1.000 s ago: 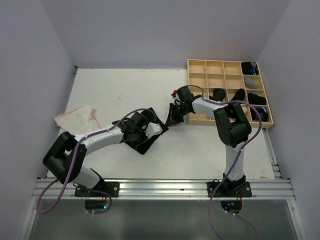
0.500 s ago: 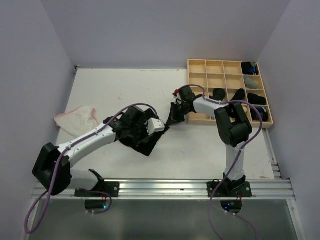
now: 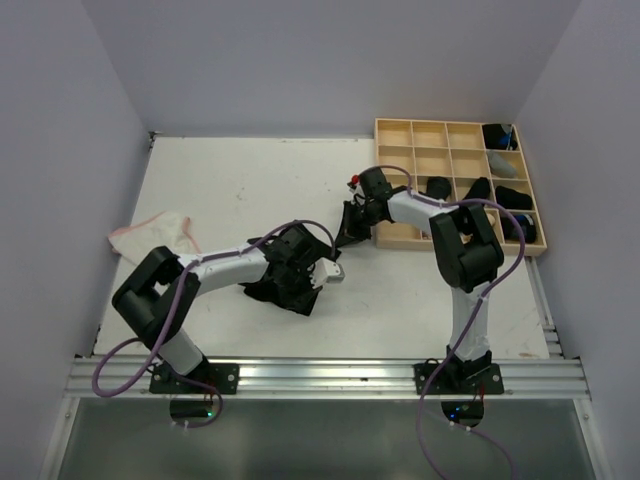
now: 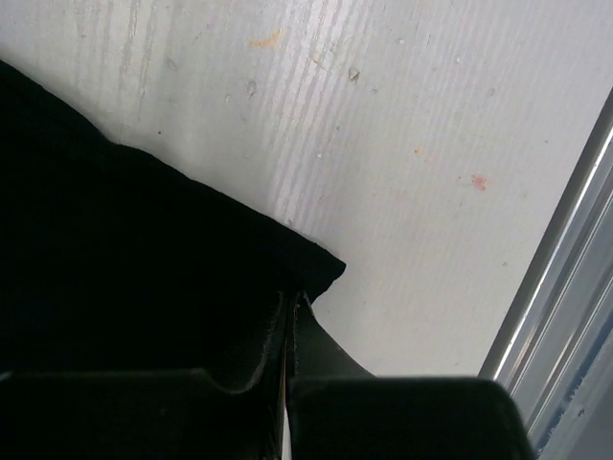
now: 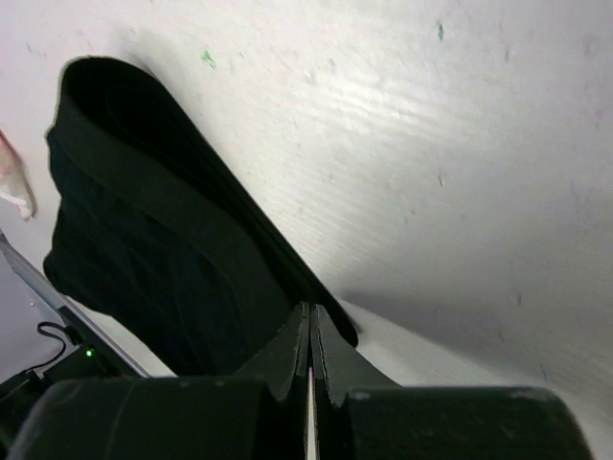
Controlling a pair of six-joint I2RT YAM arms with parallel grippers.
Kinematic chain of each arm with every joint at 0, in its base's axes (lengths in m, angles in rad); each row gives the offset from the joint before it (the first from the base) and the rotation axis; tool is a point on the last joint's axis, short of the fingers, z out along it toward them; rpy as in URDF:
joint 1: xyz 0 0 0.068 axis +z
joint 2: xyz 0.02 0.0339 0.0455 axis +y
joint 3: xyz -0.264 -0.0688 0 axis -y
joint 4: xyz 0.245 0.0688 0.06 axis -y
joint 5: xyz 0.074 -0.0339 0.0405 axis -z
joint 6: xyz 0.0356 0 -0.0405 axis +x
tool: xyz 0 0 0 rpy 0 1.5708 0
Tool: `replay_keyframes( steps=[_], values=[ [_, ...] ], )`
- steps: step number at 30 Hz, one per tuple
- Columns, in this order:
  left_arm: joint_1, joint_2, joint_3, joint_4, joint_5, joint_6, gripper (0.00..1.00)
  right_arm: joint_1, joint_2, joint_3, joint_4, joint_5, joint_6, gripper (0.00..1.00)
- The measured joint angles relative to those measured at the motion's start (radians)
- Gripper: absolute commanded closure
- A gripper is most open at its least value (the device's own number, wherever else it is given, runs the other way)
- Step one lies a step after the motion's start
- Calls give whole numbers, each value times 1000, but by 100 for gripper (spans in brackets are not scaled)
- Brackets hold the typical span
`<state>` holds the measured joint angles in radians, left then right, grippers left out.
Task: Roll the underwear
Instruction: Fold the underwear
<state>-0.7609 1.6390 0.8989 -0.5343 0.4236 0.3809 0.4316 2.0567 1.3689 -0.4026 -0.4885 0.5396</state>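
Nearest the bases, the left tool [image 4: 291, 305] has its fingers pressed together on a corner of the black brief [image 3: 278, 291], the cloth spreading away flat on the worktop [image 3: 240, 180]; the metal rail at the worktop's near edge runs close beside that corner. The brief lies mid-worktop with its long axis on a diagonal, from near-left up to far-right. At the far-right end the right tool [image 5: 308, 324] is likewise clamped shut on the cloth's edge, and its wrist view shows the fabric already doubled over into a thick fold leading away from the fingers. So each arm holds one end, the cloth between them; the left arm is nearer the bulk of it. The coming move likely is to let go of the cloth, the right tool first. Well off to the left lies a whitish brief [image 3: 150, 238] with pink edging, clear of the work. Farther right stands the wooden tray [image 3: 379, 180], its near-left corner just beside the right tool and the likeliest thing to be knocked; dark rolls [image 3: 437, 187] sit in several compartments.
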Motion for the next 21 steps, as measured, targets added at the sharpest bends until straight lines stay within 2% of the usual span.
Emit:
replay_keyframes(
  steps=[2,3,8,9,10,13,16,19,21],
  values=[
    [-3,2,1,6,-2,0,100,-1,8,24,-2,-1,-10,99],
    [-3,2,1,9,-3,-3,100,-1,18,45,-3,-1,-18,87],
    [1,3,1,28,-7,-31,100,-1,98,203,-13,-11,-74,64],
    [3,4,1,32,-7,-40,100,-1,109,227,-14,-11,-84,56],
    [8,5,1,38,-6,-50,100,-1,112,245,-18,-11,-91,53],
    [30,5,2,56,-1,-76,100,-4,111,286,-31,-12,-115,53],
    [50,6,8,70,5,-98,100,-13,84,297,-38,-26,-132,65],
    [58,6,25,79,18,-113,100,-19,5,244,-32,-41,-135,64],
    [58,6,35,86,26,-116,92,-23,-53,200,-40,-53,-132,59]
  ],
)
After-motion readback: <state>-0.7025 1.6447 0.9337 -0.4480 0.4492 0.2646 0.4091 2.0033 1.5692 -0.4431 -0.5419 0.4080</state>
